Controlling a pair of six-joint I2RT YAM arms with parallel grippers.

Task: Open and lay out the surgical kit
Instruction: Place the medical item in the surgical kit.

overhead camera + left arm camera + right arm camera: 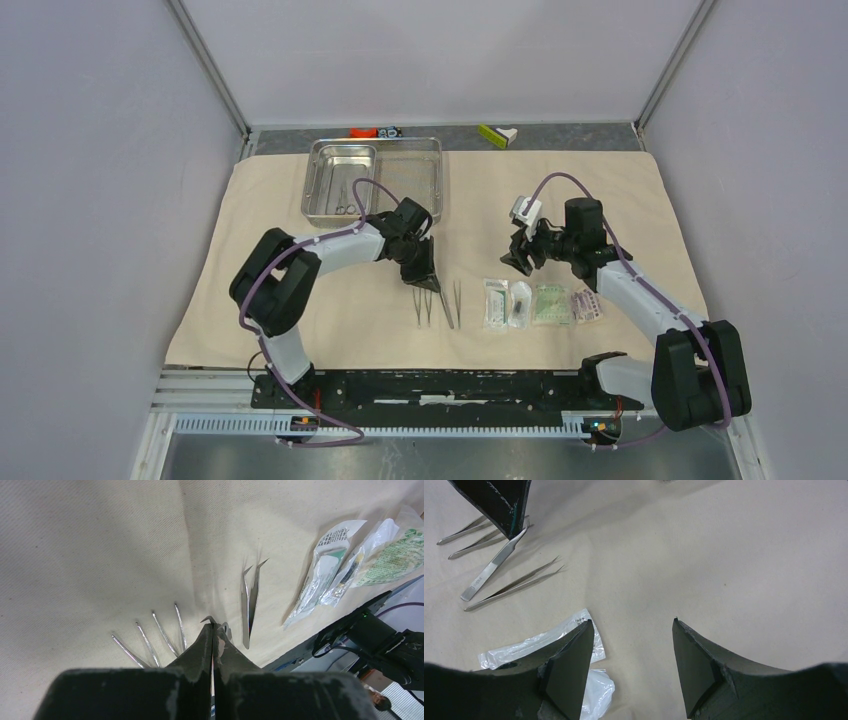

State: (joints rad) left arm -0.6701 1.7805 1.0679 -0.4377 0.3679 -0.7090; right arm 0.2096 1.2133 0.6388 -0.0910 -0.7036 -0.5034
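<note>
Nearest the arm bases, a row of instruments is laid out on the beige cloth wrap (620,200), which is spread flat over the surface (560,135). Four sealed packets (548,304) are set side by side at the right of the row. A pair of pointed tweezers (452,303) is placed just left of them, and two pairs of forceps (421,306) lie further left, their prongs slightly parted.

The left gripper (424,280) is lowered over the far ends of the forceps. It is fully closed, and the tip of the bent tweezers (494,567) is pinched in it. A curved metal point is seen poking out between the fingers (202,645) in the left wrist view. The rest of the bent tweezers slants away from the gripper, between the forceps and the pointed tweezers. Whether its free end touches the cloth cannot be told.

The right gripper (520,258) is held above the cloth just beyond the packets, spread wide with nothing in it. Bare cloth is seen between its fingers (569,665), and one packet lies under the left one.

Further back on the left, the steel tray (318,180) is set on the cloth, close behind the left gripper. An inner tray (345,160) sits in its left half, with ring-handled instruments (345,200) inside.

Beyond the cloth, orange and black pieces (372,131) and a yellow-green and white object (497,133) are seen on the surface.
</note>
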